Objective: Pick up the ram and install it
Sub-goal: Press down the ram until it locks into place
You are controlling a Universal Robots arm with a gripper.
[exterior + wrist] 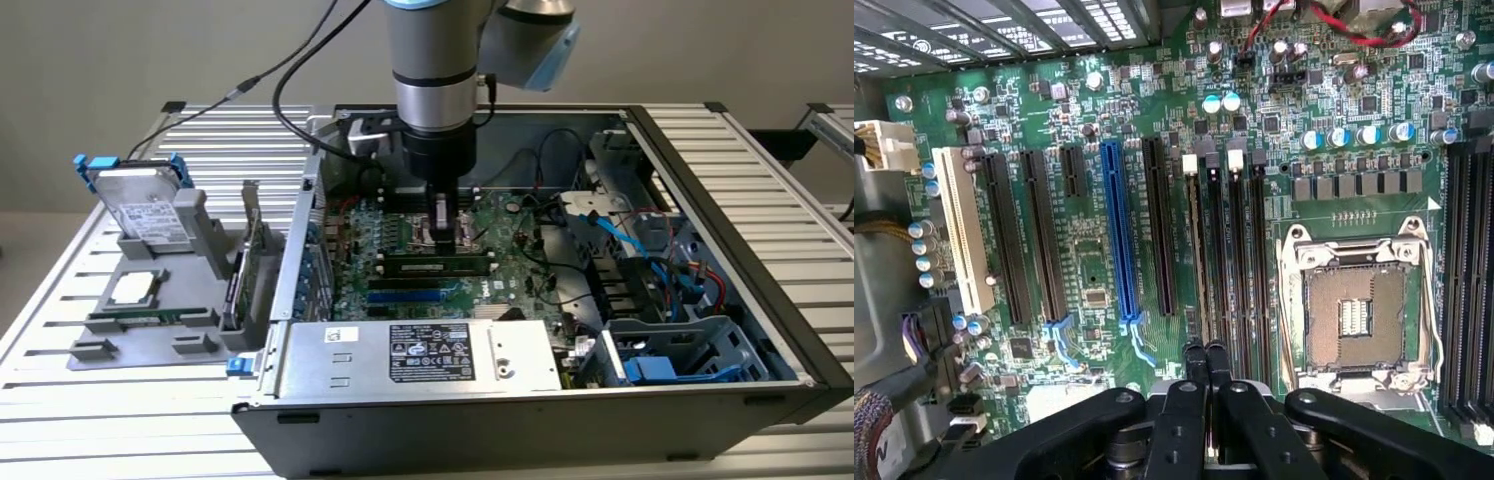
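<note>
Silver-grey cylindrical arm (434, 60), pale blue joint cap (550, 50), black wrist section (441, 155), black cables (299, 60) trailing off, matte black gripper (1206, 352) with bolted linkages, two slim rounded fingers (1195, 370)

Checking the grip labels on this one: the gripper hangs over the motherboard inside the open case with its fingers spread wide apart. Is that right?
Not quite. The gripper does hang over the motherboard inside the open case, but its fingers are shut, pressed together, not spread wide apart. The wrist view shows this.
</note>
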